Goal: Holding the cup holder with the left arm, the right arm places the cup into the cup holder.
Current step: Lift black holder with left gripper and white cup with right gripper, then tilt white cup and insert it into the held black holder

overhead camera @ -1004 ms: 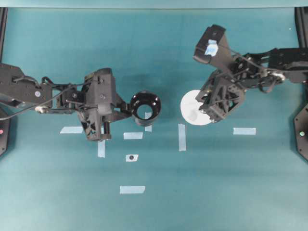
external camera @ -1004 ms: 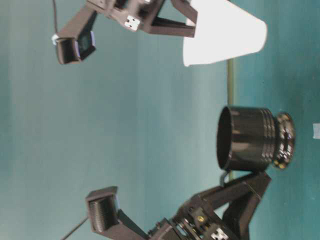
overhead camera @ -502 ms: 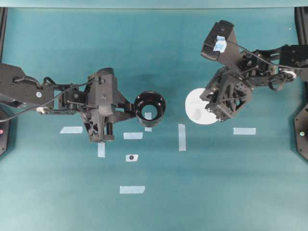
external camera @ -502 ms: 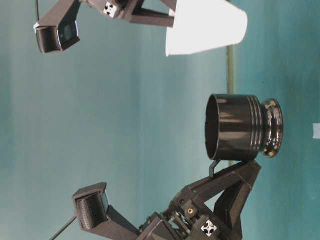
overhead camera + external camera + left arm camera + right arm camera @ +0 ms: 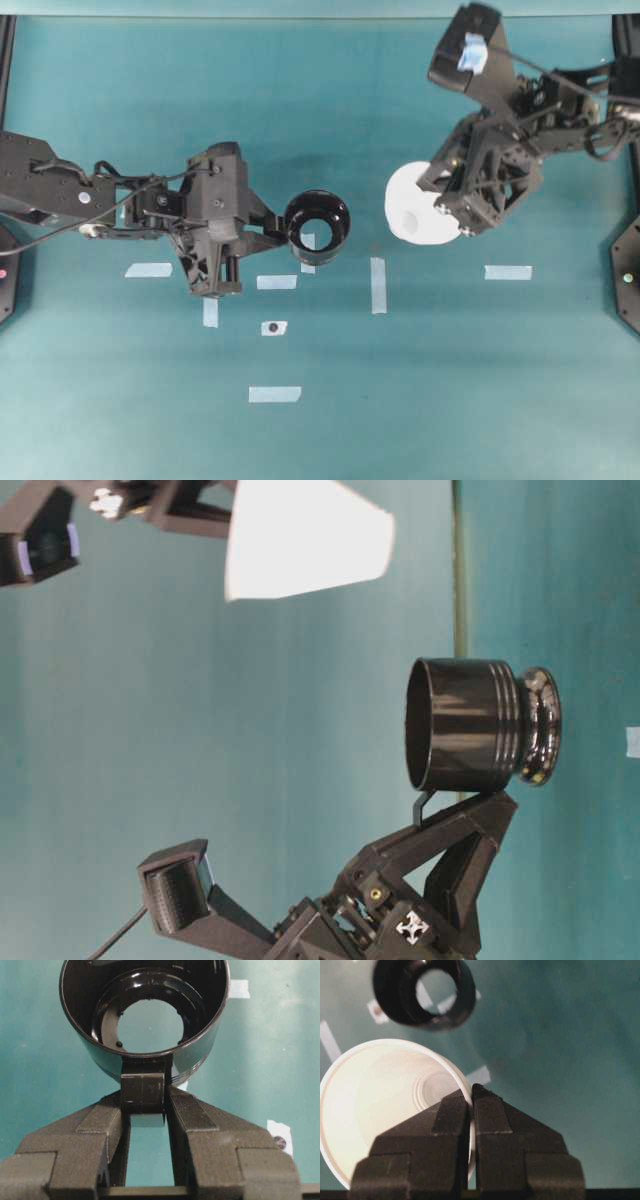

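Here the left gripper is clamping the cup holder by its handle stub, mouth open, while the right gripper is pinching the cup by its rim beside it.

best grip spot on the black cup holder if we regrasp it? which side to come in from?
Take the cup holder by its small handle stub, coming in at a downward slant from that side, as the left gripper does now. The stub is flat-sided and fits between the fingers; the glossy round wall looks too wide and slippery, and this keeps the open mouth free.

Overhead, sideways table-level, two close wrist views.
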You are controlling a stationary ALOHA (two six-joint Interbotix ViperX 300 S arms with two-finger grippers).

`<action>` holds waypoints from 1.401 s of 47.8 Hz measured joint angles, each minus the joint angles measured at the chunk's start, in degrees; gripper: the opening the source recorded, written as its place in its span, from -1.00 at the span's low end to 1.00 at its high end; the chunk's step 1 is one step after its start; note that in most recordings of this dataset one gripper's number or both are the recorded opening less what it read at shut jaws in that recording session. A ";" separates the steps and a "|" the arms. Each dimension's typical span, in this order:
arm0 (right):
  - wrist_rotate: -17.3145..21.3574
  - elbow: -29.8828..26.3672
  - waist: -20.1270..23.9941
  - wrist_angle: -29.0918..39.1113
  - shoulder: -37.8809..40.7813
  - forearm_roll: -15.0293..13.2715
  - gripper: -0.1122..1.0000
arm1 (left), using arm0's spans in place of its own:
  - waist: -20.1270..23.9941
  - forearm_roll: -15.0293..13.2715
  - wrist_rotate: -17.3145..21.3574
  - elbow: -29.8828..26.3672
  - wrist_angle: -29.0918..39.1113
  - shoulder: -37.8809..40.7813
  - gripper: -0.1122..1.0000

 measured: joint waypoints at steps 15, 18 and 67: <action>0.26 -5.71 -0.09 3.34 -0.18 0.00 -0.74 | -0.09 0.09 0.00 -0.97 -0.09 1.41 -0.35; 0.26 -6.50 -0.18 3.69 -0.26 0.00 -0.74 | -0.09 0.00 0.00 -1.23 -0.35 1.58 -0.35; 0.26 -11.95 0.18 1.23 7.82 -0.09 -0.74 | -0.18 0.00 0.00 -4.83 -0.62 4.13 -0.35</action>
